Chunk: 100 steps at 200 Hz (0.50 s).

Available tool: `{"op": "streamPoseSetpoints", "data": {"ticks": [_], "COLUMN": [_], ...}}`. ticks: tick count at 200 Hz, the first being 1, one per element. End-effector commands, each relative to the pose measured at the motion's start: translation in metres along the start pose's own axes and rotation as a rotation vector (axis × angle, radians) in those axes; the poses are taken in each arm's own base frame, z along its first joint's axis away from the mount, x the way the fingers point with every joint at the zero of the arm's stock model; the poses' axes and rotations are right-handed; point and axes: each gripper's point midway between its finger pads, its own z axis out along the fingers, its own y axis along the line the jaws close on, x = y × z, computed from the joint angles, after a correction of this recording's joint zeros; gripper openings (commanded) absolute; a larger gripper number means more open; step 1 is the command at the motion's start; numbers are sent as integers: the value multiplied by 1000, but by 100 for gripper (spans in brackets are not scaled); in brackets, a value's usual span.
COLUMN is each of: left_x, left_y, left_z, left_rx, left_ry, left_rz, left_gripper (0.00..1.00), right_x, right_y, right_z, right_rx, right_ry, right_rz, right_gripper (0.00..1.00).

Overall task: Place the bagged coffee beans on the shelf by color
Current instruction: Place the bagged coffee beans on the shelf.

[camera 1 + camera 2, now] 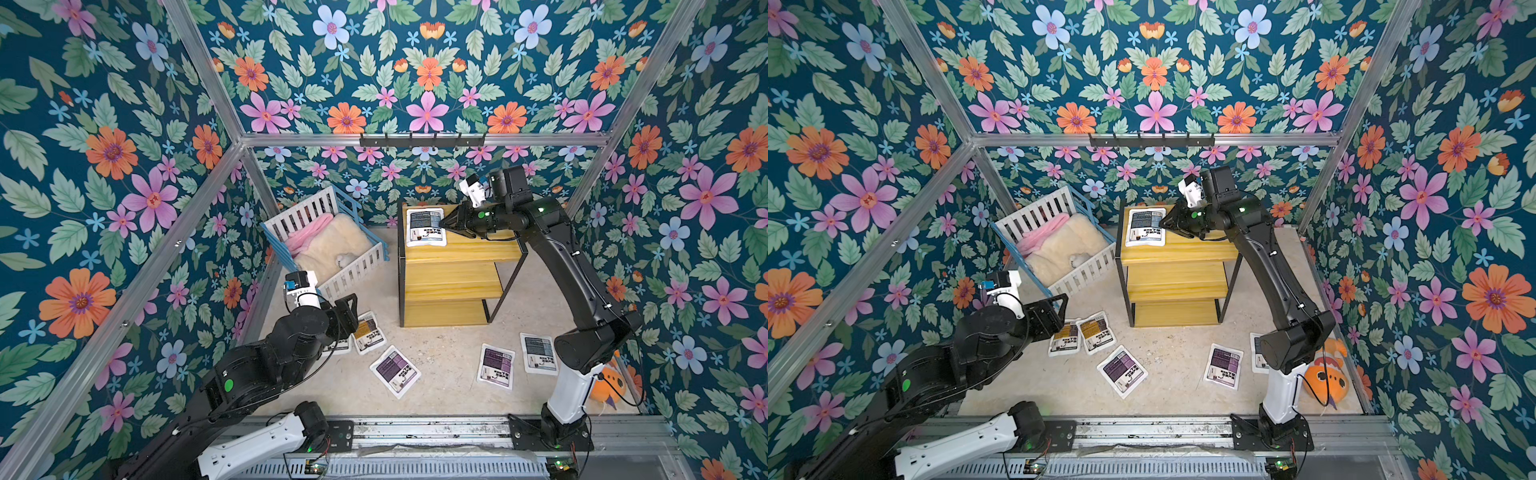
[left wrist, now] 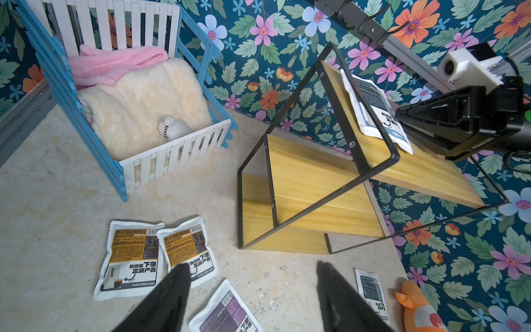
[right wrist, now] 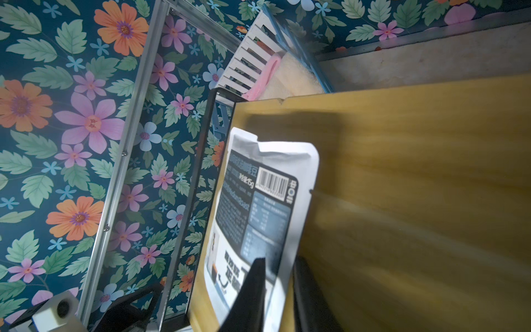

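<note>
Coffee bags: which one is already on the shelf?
The blue-grey bag on the top board of the shelf, by the right hand. The other five lie on the floor: two yellow-brown, two purple, one blue-grey.

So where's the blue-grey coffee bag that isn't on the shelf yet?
The blue-grey bag lies flat on the floor on the right side in a top view, between a purple bag and the right arm.

Stepped shelf [image 1: 453,282], blue-grey pouch [image 1: 426,226] flat on top board [image 1: 482,251], five more pouches [image 1: 395,371] scattered on floor [image 1: 449,353]
</note>
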Motion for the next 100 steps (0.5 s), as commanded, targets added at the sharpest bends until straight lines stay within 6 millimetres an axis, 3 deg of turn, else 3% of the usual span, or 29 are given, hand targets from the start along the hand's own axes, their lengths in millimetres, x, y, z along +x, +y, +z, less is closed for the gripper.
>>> {"op": "streamPoseSetpoints", "data": {"ticks": [1,31,50,71,84,100], "left_x": [-1,0,2,3,3,3], "left_y": [2,0,-3,-6,-6,-7], "left_z": [-1,0,1,3,2,2], "left_rx": [-13,1,17,34,37,40], "left_ry": [-3,2,9,5,1,1], "left_rz": [10,8,11,13,16,29], "left_gripper": [75,74,74,74,74,74], "right_x": [9,-6,-26,-31,-27,-24], "right_y": [-11,1,13,21,20,23], "right_z": [7,-10,-41,-73,-88,-123], "right_rx": [43,65,114,158,187,233], "right_ry": [40,-29,-137,-218,-248,-353], "right_rz": [17,-5,-25,-24,-17,-23], "right_gripper": [30,44,54,67,68,68]}}
